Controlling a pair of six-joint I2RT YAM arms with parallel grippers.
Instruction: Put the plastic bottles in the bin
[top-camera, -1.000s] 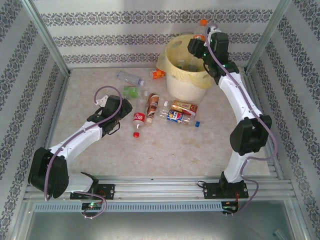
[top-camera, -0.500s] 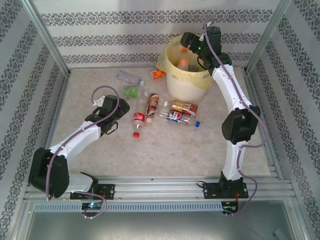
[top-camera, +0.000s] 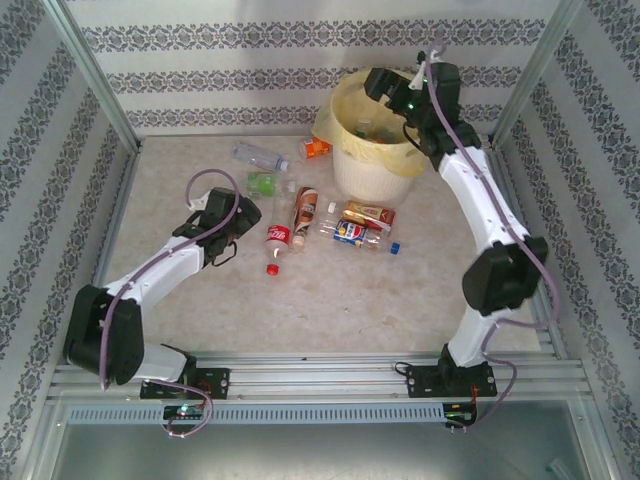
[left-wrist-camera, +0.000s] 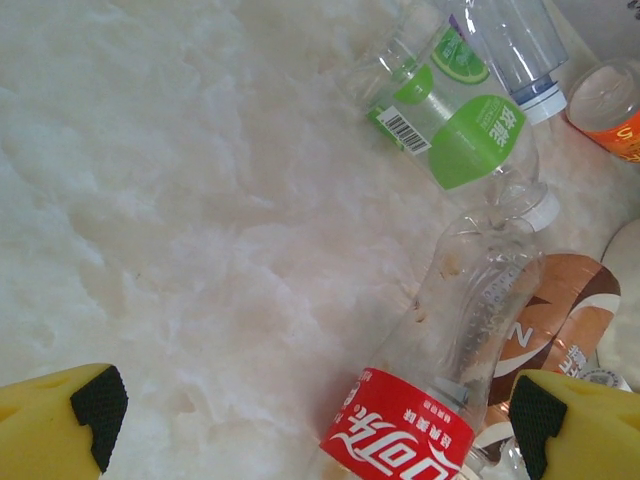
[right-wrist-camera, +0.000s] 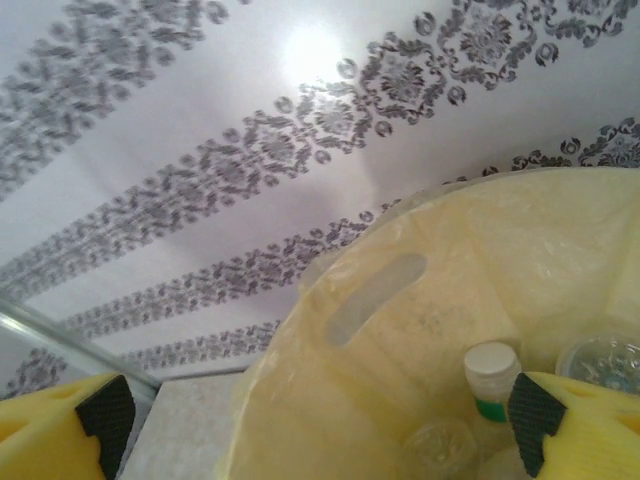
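Holding the right pincer (top-camera: 378, 86) over the bin (top-camera: 372, 172) at the upper centre of the top view, jaws standing wide apart and gripping nothing. Looking from the right wrist past the right pincer (right-wrist-camera: 318, 415) into the bin's (right-wrist-camera: 440, 270) pale yellow liner, with a white-capped bottle (right-wrist-camera: 492, 372) lying inside at the lower right.

Hovering the left pincer (top-camera: 232, 240) at centre left above the tabletop (top-camera: 340, 300), jaws likewise spread wide and empty. Facing, in the left wrist view, a red-labelled bottle (left-wrist-camera: 420, 430) lying at the lower right, just inside the right fingertip of the left pincer (left-wrist-camera: 315, 415), with a green-labelled bottle (left-wrist-camera: 450, 130) at the upper right and a brown-labelled bottle (left-wrist-camera: 560, 320) at the right edge.

Lying loose on the tabletop, left of and below the bin in the top view: 7 bottles, among them the red-labelled bottle (top-camera: 277, 237), green-labelled bottle (top-camera: 262, 183), brown-labelled bottle (top-camera: 305, 207) and a blue-labelled bottle (top-camera: 350, 232).
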